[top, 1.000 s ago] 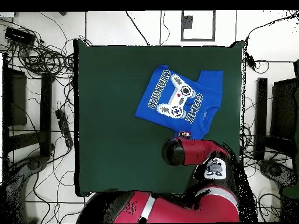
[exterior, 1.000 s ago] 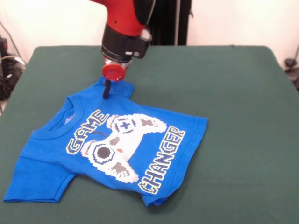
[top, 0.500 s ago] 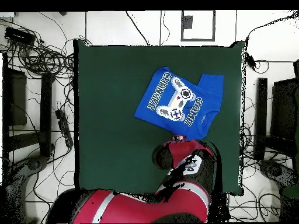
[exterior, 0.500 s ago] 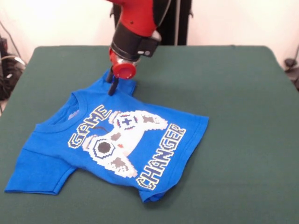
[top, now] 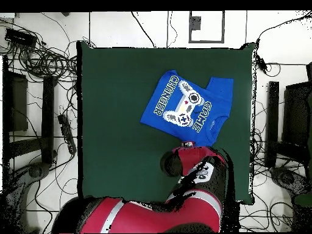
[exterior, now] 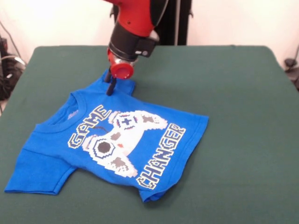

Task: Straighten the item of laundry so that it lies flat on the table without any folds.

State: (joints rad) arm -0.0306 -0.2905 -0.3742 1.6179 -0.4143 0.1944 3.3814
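Cloth T-shirt, matt felt table

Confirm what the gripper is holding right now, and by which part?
The gripper appears open on the blue T-shirt, holding nothing, its fingers at the sleeve on the side facing the robot, which looks slightly raised off the green table. The contact itself is partly hidden.

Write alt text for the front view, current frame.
A blue T-shirt with a "GAME CHANGER" controller print lies face up on a green table, its bottom corner near the camera curled under. The red arm's gripper comes down onto the shirt's far sleeve, which is spread out beneath it.
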